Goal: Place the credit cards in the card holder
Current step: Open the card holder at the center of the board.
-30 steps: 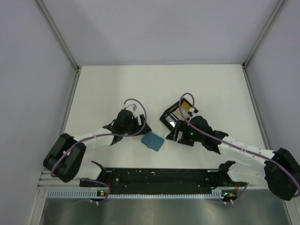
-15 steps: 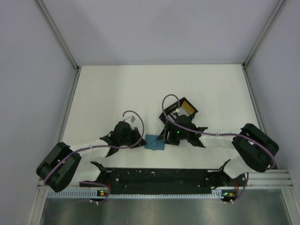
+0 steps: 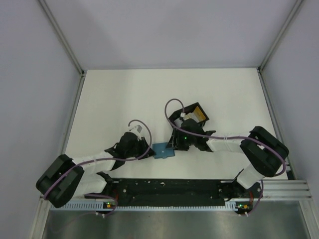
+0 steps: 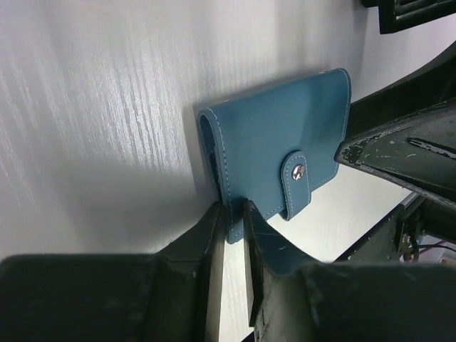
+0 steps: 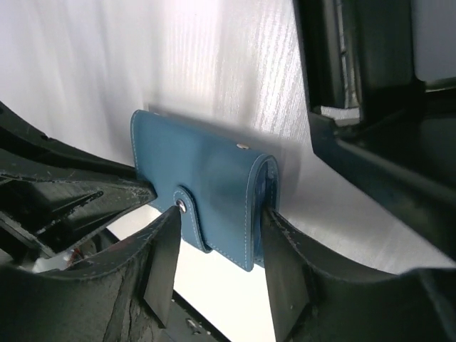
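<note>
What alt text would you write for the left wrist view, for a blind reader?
The left gripper pinches the near edge of a closed teal-blue card holder, away from its folded spine, over a white table. A snap strap holds it shut.

**Soft-Sheen Holder, Matt Black Plastic**

The card holder (image 4: 285,135) is showing smooth teal leather-look skin, softly sheened and stitched at the edges; its stud (image 4: 298,170) is gleaming like metal. The table (image 4: 100,100) is catching light as satin white, finely streaked. The left gripper (image 4: 234,212) is showing matt black plastic; the finger (image 4: 399,153) of the right gripper (image 5: 219,228), at 3 o'clock of the stud, is looking scuffed.
</note>
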Motion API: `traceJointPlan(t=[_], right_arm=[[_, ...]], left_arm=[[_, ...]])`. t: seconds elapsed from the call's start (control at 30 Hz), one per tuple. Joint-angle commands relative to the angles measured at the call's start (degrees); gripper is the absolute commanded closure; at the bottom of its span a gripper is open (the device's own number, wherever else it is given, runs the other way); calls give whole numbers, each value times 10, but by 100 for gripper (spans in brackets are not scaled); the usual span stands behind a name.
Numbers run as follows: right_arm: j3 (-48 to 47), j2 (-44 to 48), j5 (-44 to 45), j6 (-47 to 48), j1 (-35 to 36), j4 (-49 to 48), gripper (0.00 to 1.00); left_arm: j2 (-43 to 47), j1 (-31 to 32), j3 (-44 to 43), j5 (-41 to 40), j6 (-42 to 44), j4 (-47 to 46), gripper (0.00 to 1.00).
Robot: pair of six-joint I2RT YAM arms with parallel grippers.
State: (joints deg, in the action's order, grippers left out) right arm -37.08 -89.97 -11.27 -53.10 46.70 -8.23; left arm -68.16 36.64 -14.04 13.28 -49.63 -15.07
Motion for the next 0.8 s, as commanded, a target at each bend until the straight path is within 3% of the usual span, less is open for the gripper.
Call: traceJointPlan(t=[0.0,0.07,0.2,0.3,0.4,0.5,0.6,0.77], right_arm=[[-43,14,20,83,9,55,50],[-51,44,47,114,9,79,46],[-58,102,81,160,9,118,44],[-38,122,39,158,9,87,44],[-7,118,-30,118,9,13,48],[19,96,-70,71,9,-55,49],[34,69,-92,51,10,-98,50],[52,25,-119,20,10,-174,52]], left_arm=[[-4,6,9,1,-12,3,79],[13,6,16,-23,-14,35,63],[77,7,12,-68,-5,87,39],[115,7,-15,-105,25,122,23],[97,7,-55,-127,63,143,8],[45,6,-84,-137,87,133,5],[1,5,-85,-81,83,88,6],[-28,4,-64,-66,56,48,28]])
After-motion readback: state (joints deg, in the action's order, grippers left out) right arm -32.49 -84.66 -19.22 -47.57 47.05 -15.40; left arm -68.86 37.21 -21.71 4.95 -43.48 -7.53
